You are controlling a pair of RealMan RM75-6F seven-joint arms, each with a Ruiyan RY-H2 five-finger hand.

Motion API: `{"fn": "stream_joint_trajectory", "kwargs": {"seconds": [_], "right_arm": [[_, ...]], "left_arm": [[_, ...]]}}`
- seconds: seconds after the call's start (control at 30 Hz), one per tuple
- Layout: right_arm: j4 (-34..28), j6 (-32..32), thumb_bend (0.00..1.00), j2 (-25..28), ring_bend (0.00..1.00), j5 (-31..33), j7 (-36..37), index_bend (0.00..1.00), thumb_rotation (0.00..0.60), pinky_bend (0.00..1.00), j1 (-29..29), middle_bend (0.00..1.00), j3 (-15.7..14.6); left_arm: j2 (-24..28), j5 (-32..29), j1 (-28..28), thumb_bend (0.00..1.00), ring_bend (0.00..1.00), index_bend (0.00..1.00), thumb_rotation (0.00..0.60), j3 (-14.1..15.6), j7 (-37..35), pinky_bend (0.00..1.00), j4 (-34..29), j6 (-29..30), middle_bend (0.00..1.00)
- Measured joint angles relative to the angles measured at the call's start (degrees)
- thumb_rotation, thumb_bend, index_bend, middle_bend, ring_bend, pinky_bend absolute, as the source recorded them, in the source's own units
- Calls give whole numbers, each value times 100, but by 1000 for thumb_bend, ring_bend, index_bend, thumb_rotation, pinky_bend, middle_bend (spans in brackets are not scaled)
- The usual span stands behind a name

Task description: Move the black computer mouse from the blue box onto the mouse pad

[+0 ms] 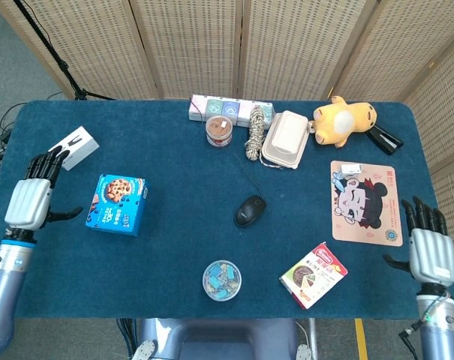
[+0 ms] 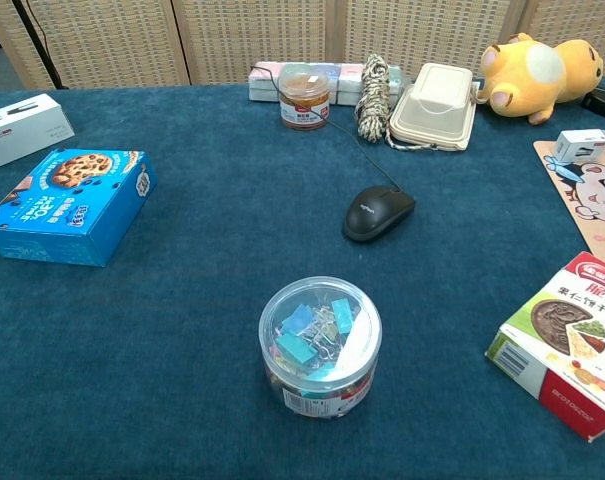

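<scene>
- Head view only: left hand [image 1: 29,196] at the table's 9 o'clock edge, fingers spread wide, holding nothing; right hand [image 1: 429,244] at the 4 o'clock edge, likewise spread and empty. Chest view shows neither hand.
- Black computer mouse [image 1: 249,210] lies on the bare cloth near table centre, its cord running toward 12 o'clock; well apart from the blue box [image 1: 117,204] at 9 o'clock and the mouse pad [image 1: 365,204] at 3 o'clock.
- Chest view alone gives detail: clear tub of binder clips [image 2: 319,345] at 6 o'clock of the mouse.
- Surface: dark blue cloth-covered table [image 1: 174,247].
- Room: woven folding screens [image 1: 287,45] stand behind the table.
</scene>
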Motion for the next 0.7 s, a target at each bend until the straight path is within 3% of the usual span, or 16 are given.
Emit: {"fn": "stream_joint_trajectory", "kwargs": {"seconds": [0.27,0.7], "right_arm": [[169,-371,0,-1250,0,1156,-1395,0,600,0,1429,0,575],[2308,-751,0,-3402,0,1698,-1943,0,600,0,3292,0,1155]], "left_arm": [[663,254,537,21,0,0,600,97,-618,0,-225,306,0],[1006,159,743,22,0,0,600,-56,-1311,0,-249,68,0]]}}
